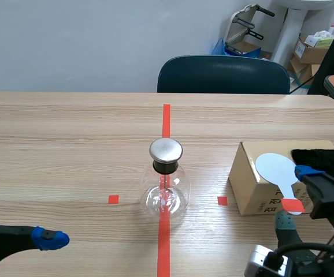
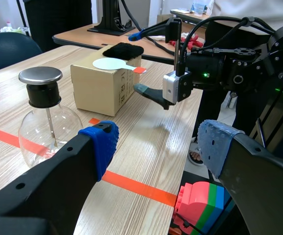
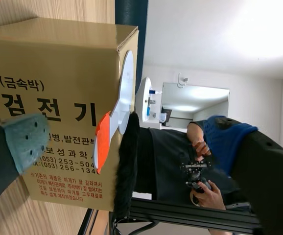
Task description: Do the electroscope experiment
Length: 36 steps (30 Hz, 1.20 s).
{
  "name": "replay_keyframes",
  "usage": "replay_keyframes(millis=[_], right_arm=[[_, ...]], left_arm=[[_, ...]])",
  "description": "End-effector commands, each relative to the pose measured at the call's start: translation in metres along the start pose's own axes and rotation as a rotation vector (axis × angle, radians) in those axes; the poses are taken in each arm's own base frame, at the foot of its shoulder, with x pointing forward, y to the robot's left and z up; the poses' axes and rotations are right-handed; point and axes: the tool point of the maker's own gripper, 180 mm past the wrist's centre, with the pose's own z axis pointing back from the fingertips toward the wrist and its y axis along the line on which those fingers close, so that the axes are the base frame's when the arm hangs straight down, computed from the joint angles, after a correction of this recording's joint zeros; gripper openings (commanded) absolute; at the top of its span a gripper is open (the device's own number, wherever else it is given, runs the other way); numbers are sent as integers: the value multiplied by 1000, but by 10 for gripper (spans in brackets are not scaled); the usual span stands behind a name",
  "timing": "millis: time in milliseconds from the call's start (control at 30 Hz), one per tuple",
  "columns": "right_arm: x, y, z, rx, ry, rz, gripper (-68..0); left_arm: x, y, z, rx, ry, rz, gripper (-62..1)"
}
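Closest in, the right pincer point(image 3: 126, 137) stands released, its fingers spread wide: the grey-green pad point(image 3: 26, 139) on one side, the blue pad point(image 3: 224, 134) on the other, nothing clamped. Between them juts the handle of a white paddle point(image 3: 127, 83), its end wrapped in orange tape point(image 3: 101, 142). The handle lies nearer the grey-green pad, with a gap on both sides, so neither pad touches it. The paddle's round blade rests flat on top of a cardboard box point(image 3: 58, 73) just ahead of the pincer, the handle overhanging the box's edge. A tuft of black fur point(image 3: 128, 171) lies on the same box top, just beside the paddle, toward the blue pad. The left pincer point(image 2: 158, 147) is likewise released, fingers about half open over the table point(image 2: 131, 127) and holding nothing. Ahead of it, out past its deep-blue pad point(image 2: 102, 147), stands the electroscope flask point(image 2: 46, 129): a clear round glass bulb, upright, with a black neck, a flat metal cap point(image 2: 40, 75) and a thin rod hanging inside. In the scene view the flask sits on the orange-red line point(image 1: 166, 118) at mid-table, well apart from both pincers, with the box off to the right pincer's side.
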Motion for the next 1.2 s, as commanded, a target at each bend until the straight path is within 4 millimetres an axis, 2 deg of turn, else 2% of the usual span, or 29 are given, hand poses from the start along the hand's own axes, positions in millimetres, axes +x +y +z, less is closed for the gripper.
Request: replay_keyframes(millis=[0, 1167], right_arm=[[-4, -4, 0, -17, 4, 9, 4], [-4, -2, 0, -6, 4, 5, 4]], left_arm=[[10, -1, -5, 1, -48, -1, -234], [11, 5, -5, 32, -54, -18, -234]])
